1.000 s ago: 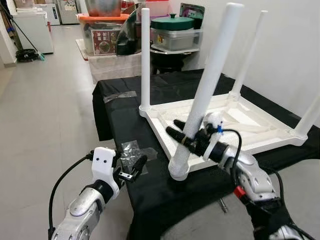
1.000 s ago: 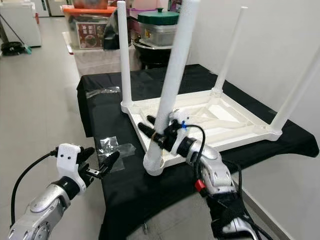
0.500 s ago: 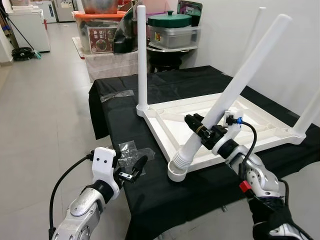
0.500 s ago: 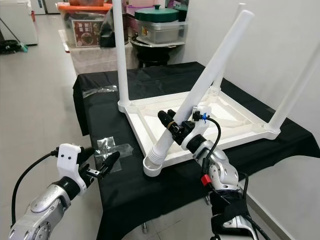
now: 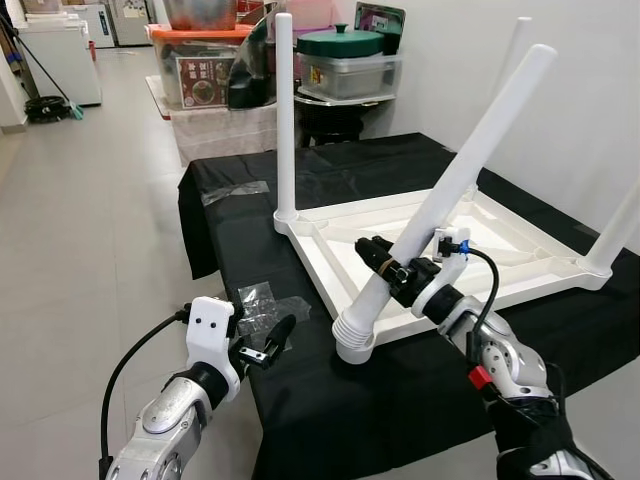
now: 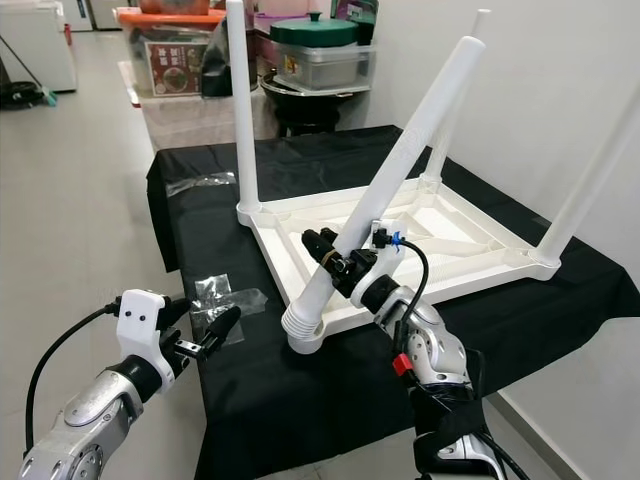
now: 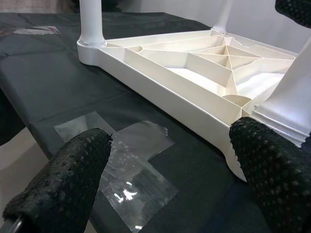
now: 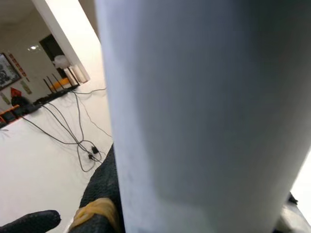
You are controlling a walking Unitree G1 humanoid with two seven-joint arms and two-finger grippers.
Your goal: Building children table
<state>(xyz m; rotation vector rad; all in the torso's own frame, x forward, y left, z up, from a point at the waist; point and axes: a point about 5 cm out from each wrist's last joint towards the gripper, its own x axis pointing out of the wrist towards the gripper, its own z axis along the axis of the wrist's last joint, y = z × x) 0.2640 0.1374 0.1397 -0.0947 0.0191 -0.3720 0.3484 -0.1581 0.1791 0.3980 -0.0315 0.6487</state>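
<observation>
Tilted further since the earlier frame, the white plastic table leg [image 5: 440, 204] leans up toward the right, its ribbed base at the near corner of the upturned white tabletop [image 5: 437, 250] on the black-draped table [image 5: 300, 395]. Right gripper [image 5: 385, 267] clamps it. Left gripper [image 5: 268, 338], fingers spread and empty, hovers beside clear plastic wrap [image 5: 262, 302].

Home storage or utility room, tiled floor [image 5: 90, 200], stacked storage bins [image 5: 205, 60], cooking pot [image 5: 345, 45]

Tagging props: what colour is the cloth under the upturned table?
Black cloth, clearest in left eye view.
</observation>
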